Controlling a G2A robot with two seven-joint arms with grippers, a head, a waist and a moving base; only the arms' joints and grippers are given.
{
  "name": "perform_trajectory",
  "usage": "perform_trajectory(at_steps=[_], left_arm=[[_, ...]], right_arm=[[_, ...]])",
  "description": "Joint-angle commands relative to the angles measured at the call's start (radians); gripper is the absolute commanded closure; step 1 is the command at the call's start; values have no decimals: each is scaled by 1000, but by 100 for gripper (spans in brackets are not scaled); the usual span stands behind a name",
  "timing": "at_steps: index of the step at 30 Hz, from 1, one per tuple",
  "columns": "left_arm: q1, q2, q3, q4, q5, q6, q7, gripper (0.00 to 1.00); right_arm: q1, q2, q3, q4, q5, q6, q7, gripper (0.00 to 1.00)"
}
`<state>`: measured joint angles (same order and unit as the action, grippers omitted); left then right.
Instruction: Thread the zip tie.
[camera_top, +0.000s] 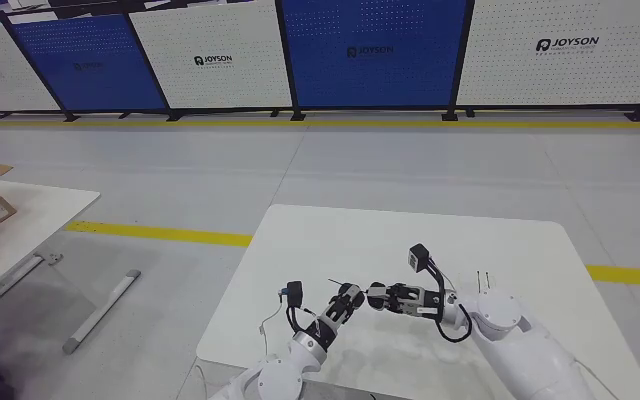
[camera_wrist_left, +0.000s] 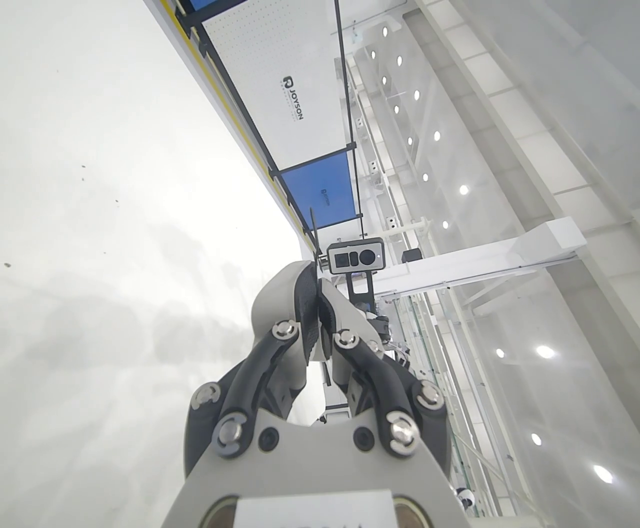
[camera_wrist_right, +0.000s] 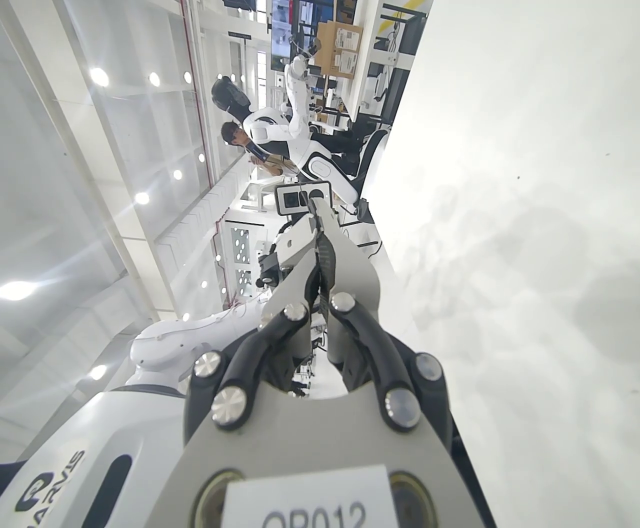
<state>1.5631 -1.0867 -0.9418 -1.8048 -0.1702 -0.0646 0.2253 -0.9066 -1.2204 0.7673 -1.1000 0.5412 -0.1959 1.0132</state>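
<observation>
Between the pressed-together fingers of the left gripper (camera_wrist_left: 316, 285) sits the zip tie (camera_wrist_left: 313, 227), a thin black strip pinched by the dark pads. Its free end pokes out past the fingertips, tilted slightly. Just beyond that end is the right arm's wrist camera (camera_wrist_left: 356, 257), facing back toward the left gripper.

The right gripper (camera_wrist_right: 315, 212) has its fingers drawn tight together as well. A fine dark strand shows near its tips in the right wrist view, possibly the tie, but the angle is too poor to say whether the pads actually clamp it.

Seen from above, the two grippers meet tip to tip, nearly touching, low over the front middle of the white table (camera_top: 400, 235). The left arm comes in from the near left and the right arm from the near right. The tie shows as a hairline slanting up from the point where they meet.

Further right on the tabletop, well apart from the grippers, are two thin dark slivers (camera_top: 483, 276), too small to identify. Past the table runs a yellow floor line (camera_top: 160, 233), and behind it stand blue and white perforated panels (camera_top: 375, 50).
</observation>
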Motion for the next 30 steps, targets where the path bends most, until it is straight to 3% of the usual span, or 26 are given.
perform_trajectory(at_steps=[1,3,4,5,6,20,25,30], left_arm=[[1,-2,-2,0,2,0,-1,100],[3,-4,-4,1,4,0,-4,100],[3,-4,-5,0,6,0,-5,92],[4,-5,-6,1,8,1,-7,15],[4,-5,-7,1,26,6,-7,0],[6,-6,-7,1,39,8,-2,0],[-13,-6,-9,37,67,5,-84,0],[-18,2,-45,60,81,-33,-178,0]], right_arm=[[-1,-1,4,1,-2,-1,1,100],[-3,-2,8,2,-5,-1,3,100],[-3,-2,10,2,-5,-1,4,100],[-4,-2,12,3,-6,-1,6,100],[-4,-3,15,3,-8,0,7,100],[-10,-3,30,1,-9,-4,8,100],[-15,-3,30,-5,-8,-3,4,100],[-31,7,56,-27,-17,23,39,100]])
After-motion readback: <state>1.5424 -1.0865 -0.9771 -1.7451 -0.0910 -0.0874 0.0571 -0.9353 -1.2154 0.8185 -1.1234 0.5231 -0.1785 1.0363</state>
